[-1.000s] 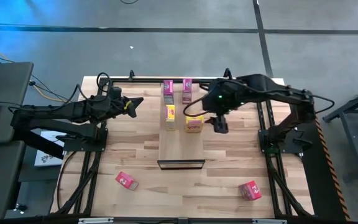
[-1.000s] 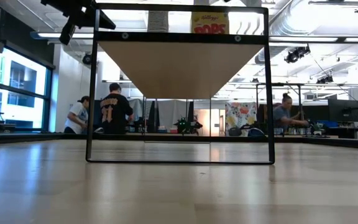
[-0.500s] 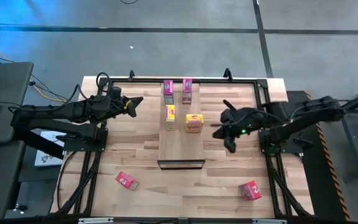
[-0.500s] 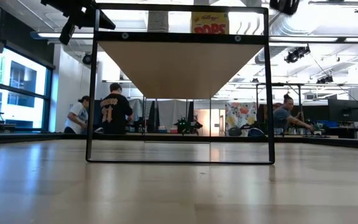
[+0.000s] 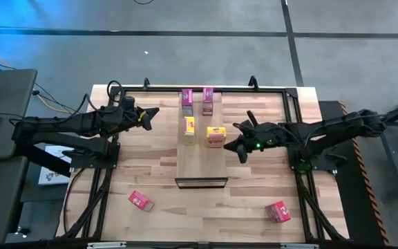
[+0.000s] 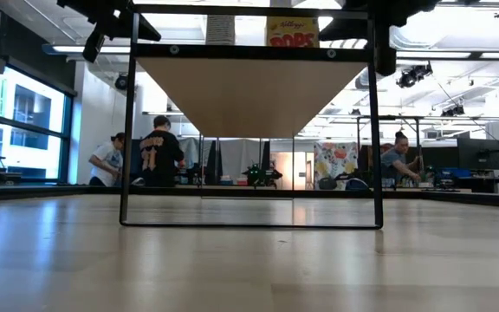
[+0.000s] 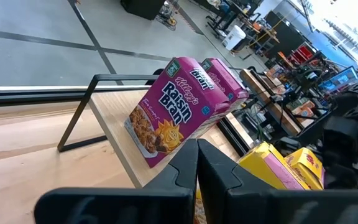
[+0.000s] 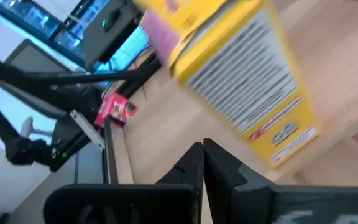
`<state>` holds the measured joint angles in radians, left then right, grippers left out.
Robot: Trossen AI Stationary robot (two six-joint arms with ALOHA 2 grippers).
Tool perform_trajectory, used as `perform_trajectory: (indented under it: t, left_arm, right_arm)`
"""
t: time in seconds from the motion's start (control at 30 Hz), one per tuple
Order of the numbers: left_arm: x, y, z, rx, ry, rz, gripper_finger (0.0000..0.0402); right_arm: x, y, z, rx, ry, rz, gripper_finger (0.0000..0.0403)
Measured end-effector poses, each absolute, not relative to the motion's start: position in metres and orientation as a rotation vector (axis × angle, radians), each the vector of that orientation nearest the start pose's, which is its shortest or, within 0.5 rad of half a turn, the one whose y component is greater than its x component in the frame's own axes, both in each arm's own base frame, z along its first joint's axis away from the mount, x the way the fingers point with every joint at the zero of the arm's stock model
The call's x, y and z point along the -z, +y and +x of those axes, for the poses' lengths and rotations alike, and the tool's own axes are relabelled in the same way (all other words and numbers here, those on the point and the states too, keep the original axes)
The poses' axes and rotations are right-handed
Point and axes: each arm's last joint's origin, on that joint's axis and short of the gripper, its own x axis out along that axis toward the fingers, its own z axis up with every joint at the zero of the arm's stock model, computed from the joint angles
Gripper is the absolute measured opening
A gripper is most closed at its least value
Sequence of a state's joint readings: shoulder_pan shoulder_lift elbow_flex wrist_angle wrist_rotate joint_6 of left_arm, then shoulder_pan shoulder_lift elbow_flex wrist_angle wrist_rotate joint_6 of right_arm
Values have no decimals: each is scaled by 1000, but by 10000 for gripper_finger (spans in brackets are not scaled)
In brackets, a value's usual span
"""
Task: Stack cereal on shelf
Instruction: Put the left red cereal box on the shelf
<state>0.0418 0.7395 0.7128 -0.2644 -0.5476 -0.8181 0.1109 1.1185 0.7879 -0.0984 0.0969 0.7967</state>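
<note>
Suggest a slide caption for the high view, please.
Four cereal boxes on the shelf; right tool beside a yellow box.

Open-plan robotics lab: workbenches [image 6: 423,184], monitors [image 6: 478,154], exposed ceiling ducts [image 6: 423,35].

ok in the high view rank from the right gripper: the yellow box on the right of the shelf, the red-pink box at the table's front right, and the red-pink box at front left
From the right gripper:
1. Yellow box, just beside it on the shelf.
2. Front-right red-pink box, on the table, on its own side.
3. Front-left red-pink box, across the table.
</note>
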Motion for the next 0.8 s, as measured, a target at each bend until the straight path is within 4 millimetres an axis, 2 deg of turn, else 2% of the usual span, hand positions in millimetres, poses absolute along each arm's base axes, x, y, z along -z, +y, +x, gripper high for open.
perform_trajectory:
  t: [0.8]
  left_arm:
    - [-308,22,159,-681,24,-709,0]
  right_arm:
    - [-275,-21,241,278,401,674,0]
